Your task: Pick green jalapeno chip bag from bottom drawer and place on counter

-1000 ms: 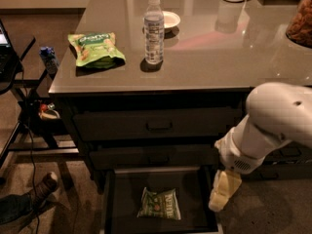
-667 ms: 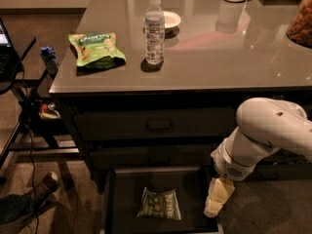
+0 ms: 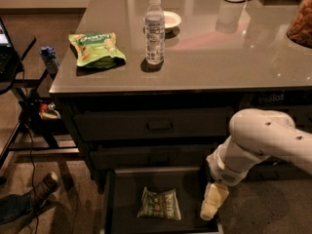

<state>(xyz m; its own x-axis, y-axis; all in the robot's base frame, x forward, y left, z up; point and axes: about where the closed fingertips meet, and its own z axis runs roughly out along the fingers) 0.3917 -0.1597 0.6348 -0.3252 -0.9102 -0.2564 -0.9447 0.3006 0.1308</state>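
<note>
The chip bag [image 3: 159, 204] lies in the open bottom drawer [image 3: 124, 195], ungrasped; my gripper [image 3: 213, 207] hangs just beside it, how far open I cannot tell. Lifting to the worktop [image 3: 219, 57] remains.

dim and warm-toned throughout. lit from above and behind: pale glare and a pinkish streak across the glossy counter [image 3: 219, 57], short dark shadows thrown toward the camera under the water bottle [image 3: 154, 28] and the brighter green bag [image 3: 96, 48]. murky down in the bottom drawer [image 3: 124, 199], with only the green jalapeno chip bag [image 3: 159, 204] and the pale gripper [image 3: 213, 202] over its right side catching light.
</note>
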